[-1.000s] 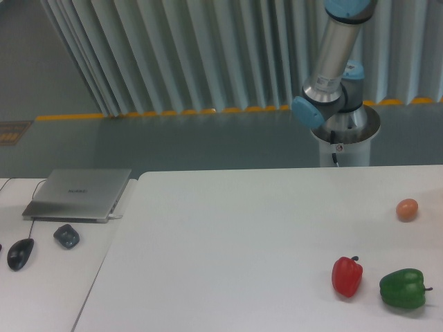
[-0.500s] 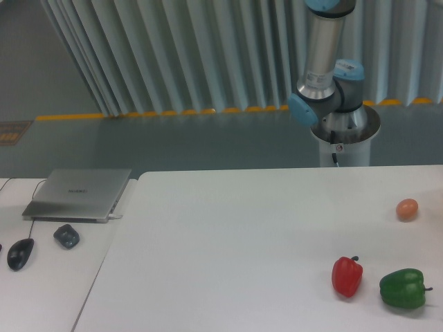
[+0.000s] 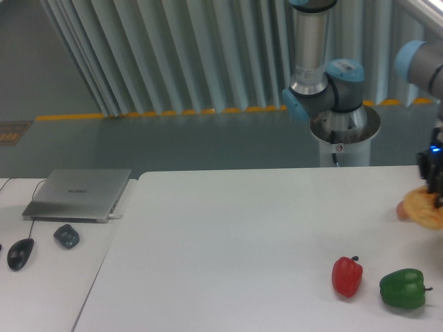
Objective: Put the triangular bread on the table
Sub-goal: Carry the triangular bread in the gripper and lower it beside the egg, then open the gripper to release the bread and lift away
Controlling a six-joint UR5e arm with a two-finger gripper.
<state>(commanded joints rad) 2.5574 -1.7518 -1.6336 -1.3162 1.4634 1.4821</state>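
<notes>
The triangular bread point(image 3: 422, 207), a golden-orange lumpy wedge, hangs at the far right edge of the view well above the white table point(image 3: 235, 242). My gripper point(image 3: 436, 199) comes in from the right, dark with a small blue light, and is shut on the bread's right side. Part of the bread and of the gripper is cut off by the frame edge. The arm's elbow point(image 3: 415, 62) shows at the upper right.
A small orange-brown ball point(image 3: 401, 210) peeks out just left of the bread. A red pepper point(image 3: 347, 276) and a green pepper point(image 3: 402, 288) lie at the front right. The side desk at the left carries a laptop point(image 3: 79, 194), a mouse point(image 3: 20, 253) and a dark object point(image 3: 66, 236). The robot base point(image 3: 344, 131) stands behind the table.
The arm has swung round, and the gripper holding the bread has come into view at the right edge, now covering most of the small ball.
</notes>
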